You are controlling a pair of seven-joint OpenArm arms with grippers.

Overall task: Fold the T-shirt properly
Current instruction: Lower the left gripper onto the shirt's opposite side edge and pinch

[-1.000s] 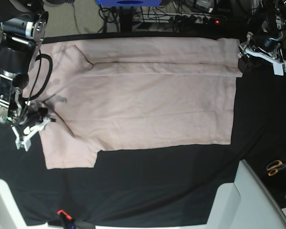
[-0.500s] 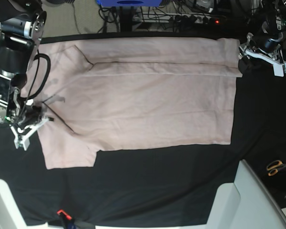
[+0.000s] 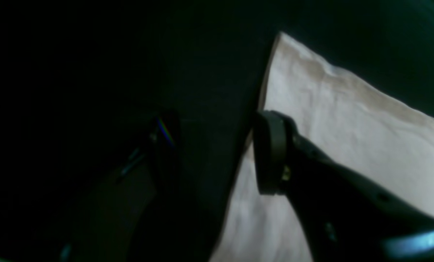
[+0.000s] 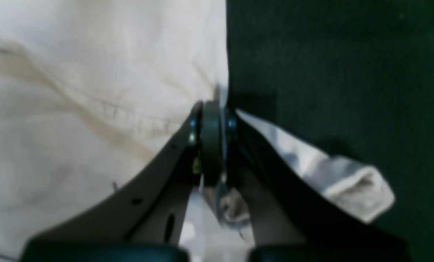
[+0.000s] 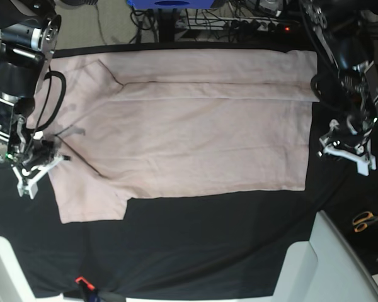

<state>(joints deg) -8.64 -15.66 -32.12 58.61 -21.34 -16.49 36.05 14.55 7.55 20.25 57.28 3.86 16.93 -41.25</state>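
T-shirt (image 5: 195,126): lying flat on the black table (image 5: 208,245), long axis running left-right in the base view; top strip already folded over, one sleeve sticking out at lower left.
right claw (image 4: 211,145): sitting at the shirt's sleeve-side edge, base-view left (image 5: 34,165); jaws pressed together on a pinch of pink edge fabric, a small tuft is bunching out beside the jaws.
left claw (image 5: 348,148): hovering just off the hem end, base-view right; jaws are standing partly apart, nothing between them. In the wrist view one finger (image 3: 271,153) is overlapping the hem edge, the other is over bare table; contact with the fabric can't be told.
key relation: shirt body is lying between the two claws, each at one end of the long axis. Right arm is already gripping its end; left is nearest the hem but not yet gripping.
next move, my read: left needs to close on the hem edge before any lift, or the fold will be dragging one-sided.
risk: thin right-side pinch could be slipping.
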